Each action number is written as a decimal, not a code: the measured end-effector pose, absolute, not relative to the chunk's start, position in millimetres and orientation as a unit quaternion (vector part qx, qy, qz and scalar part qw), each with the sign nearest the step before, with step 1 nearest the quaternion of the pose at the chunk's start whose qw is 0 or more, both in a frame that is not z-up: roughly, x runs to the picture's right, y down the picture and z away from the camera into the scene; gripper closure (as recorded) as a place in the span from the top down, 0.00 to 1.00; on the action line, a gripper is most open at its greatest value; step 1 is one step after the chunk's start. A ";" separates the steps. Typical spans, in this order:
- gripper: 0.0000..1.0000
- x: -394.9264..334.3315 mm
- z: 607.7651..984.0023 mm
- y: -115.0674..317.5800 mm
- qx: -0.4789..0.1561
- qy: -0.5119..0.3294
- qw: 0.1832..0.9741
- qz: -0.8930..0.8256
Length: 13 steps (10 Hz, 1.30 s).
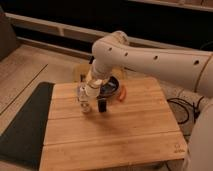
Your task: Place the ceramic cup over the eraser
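Observation:
The ceramic cup (92, 90) is a small white cylinder at the end of my arm, hanging well above the wooden table. My gripper (93, 84) is shut on it from above, and the arm reaches in from the upper right. The eraser (102, 105), a small black upright block, stands on the boards just right of and below the cup, apart from it. The cup hangs high over the spot between the eraser and a clear jar, closer to the jar's top.
A clear glass jar (84, 102) stands just left of the eraser. A wide dark bowl (112, 88) sits behind them, with a small orange object (123, 94) to its right. The wooden table (125, 135) has a dark mat (22, 125) on its left and cables (180, 107) on its right.

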<state>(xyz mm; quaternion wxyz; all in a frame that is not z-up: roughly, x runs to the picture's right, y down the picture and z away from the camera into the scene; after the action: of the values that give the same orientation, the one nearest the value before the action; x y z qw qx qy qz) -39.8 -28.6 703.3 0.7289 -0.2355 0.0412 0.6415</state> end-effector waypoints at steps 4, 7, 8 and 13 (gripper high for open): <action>0.00 5.7 734.0 -3.2 -0.233 0.096 0.708 0.660; 0.00 20.1 735.1 -10.9 -0.206 0.117 0.715 0.658; 0.00 22.1 735.1 -10.1 -0.202 0.124 0.716 0.657; 0.00 9.1 744.8 -1.3 -0.208 0.137 0.721 0.647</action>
<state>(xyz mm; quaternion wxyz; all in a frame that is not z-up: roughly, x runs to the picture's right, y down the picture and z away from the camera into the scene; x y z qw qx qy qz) 9.1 -1.3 744.8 0.7206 -0.2084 0.1375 0.6468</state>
